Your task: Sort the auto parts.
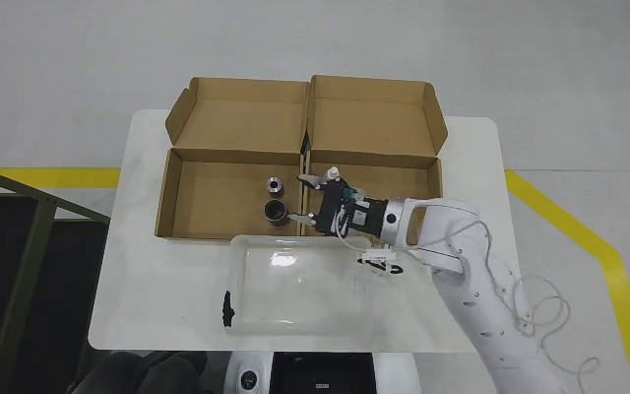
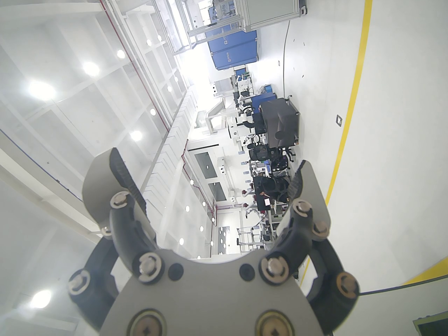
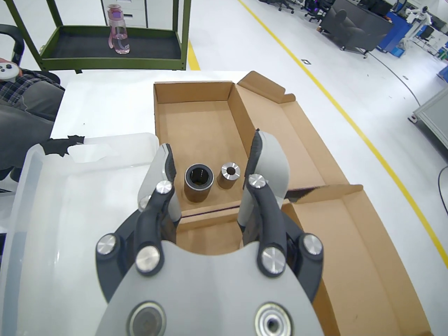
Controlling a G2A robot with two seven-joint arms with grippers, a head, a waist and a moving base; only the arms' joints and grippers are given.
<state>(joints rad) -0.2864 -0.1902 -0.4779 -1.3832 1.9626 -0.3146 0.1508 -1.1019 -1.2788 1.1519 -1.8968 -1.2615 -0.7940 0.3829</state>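
Observation:
Two metal parts stand upright in the left cardboard box (image 1: 212,197): a dark hollow sleeve (image 1: 275,212) (image 3: 198,182) and a smaller silver bushing (image 1: 273,183) (image 3: 229,175), side by side and apart. My right gripper (image 1: 307,200) (image 3: 212,143) hovers open over the wall between the two boxes, just short of both parts, holding nothing. The right cardboard box (image 1: 394,182) (image 3: 350,246) lies under that arm's wrist. My left gripper (image 2: 209,158) is open and empty, pointing up into the hall away from the table.
A clear plastic bin (image 1: 295,286) (image 3: 52,211) with a black tape patch (image 1: 227,308) on its rim sits in front of the boxes. Both box lids (image 1: 295,118) stand open at the back. A green cart (image 3: 115,47) with a pink bottle stands beyond the table.

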